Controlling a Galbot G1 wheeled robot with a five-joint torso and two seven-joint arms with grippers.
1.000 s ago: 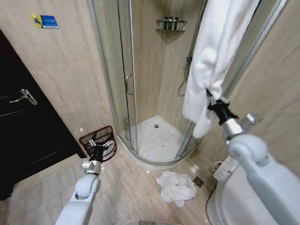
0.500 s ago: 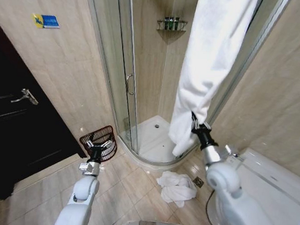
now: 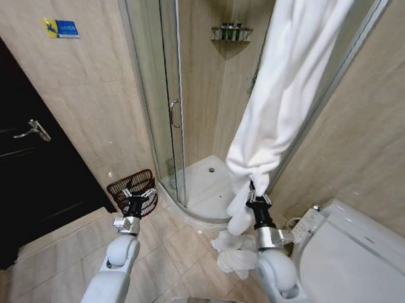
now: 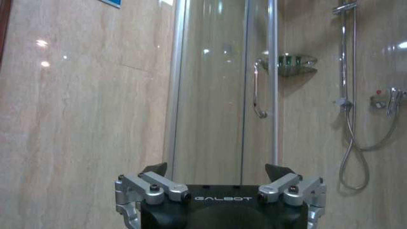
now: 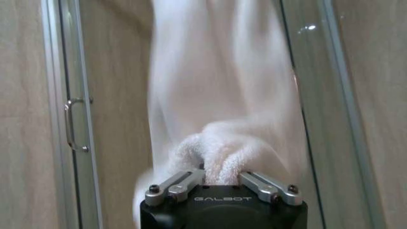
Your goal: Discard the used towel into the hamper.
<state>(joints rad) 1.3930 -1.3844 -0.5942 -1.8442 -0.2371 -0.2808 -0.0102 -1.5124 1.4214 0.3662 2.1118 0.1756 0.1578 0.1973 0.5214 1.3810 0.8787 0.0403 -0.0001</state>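
Bathroom, seen from above and in front.

Right gripper (image 3: pixel 257 194): held low at centre-right, fingers clamped on a fold of the hanging white towel (image 3: pixel 282 94). The towel runs from the top edge down along the frame of the glass shower enclosure (image 3: pixel 165 104), its lower end bunched at the gripper.

Left gripper (image 3: pixel 135 202): held low at left, jaws spread, in front of the hamper (image 3: pixel 130 184), which stands on the tile floor against the beige wall beside the shower.

Crumpled white cloth (image 3: pixel 233 252): on the floor near the shower base.

Toilet (image 3: pixel 348 263): lower right.

Dark door (image 3: pixel 22 165): far left.
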